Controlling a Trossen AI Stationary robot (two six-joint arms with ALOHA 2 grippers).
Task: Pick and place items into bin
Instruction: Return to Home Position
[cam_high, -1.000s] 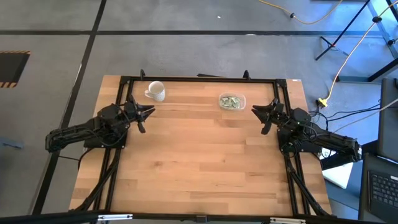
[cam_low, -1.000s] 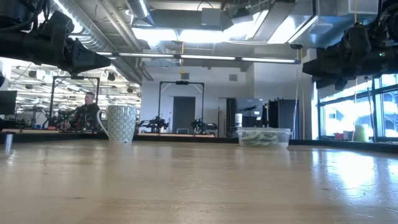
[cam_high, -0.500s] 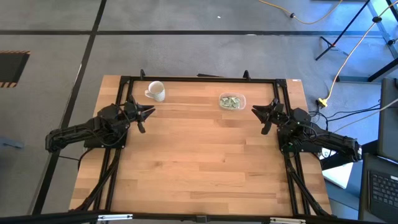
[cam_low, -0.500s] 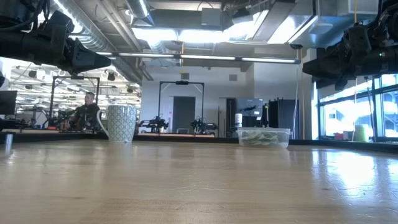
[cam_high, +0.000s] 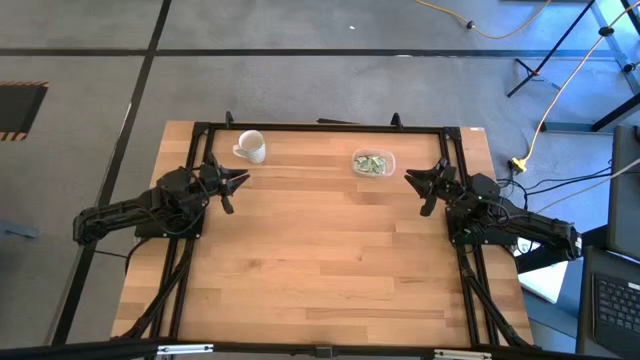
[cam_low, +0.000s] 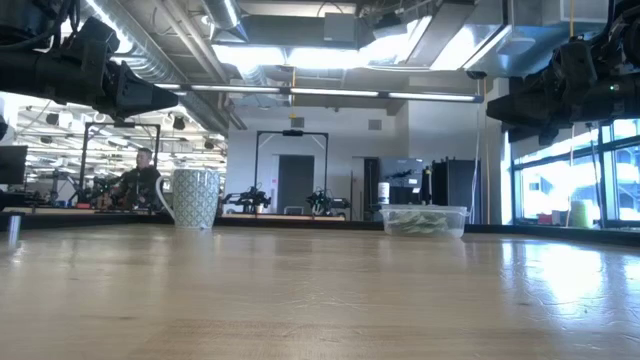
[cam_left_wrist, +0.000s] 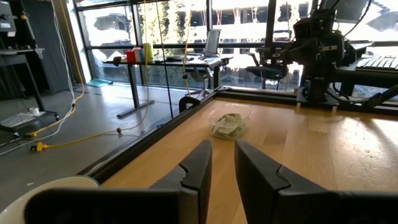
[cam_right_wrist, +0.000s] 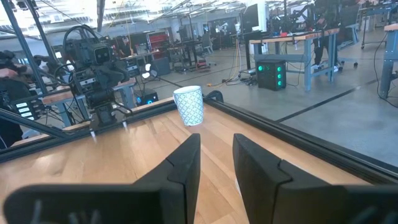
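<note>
The clear bin stands by its base on the wood near the table's far edge, right of centre; it also shows in the low view and the left wrist view. Pale green and white packets lie piled inside it. My left gripper hovers raised at the table's left side, just near of the white mug, with a narrow gap between its fingers. My right gripper hovers raised at the right side, near and right of the bin, its fingers likewise slightly apart. Neither holds anything.
A white mug stands upright near the far left corner, seen too in the low view and the right wrist view. A black frame runs along the table's edges. Bare wood spreads across the middle and near half.
</note>
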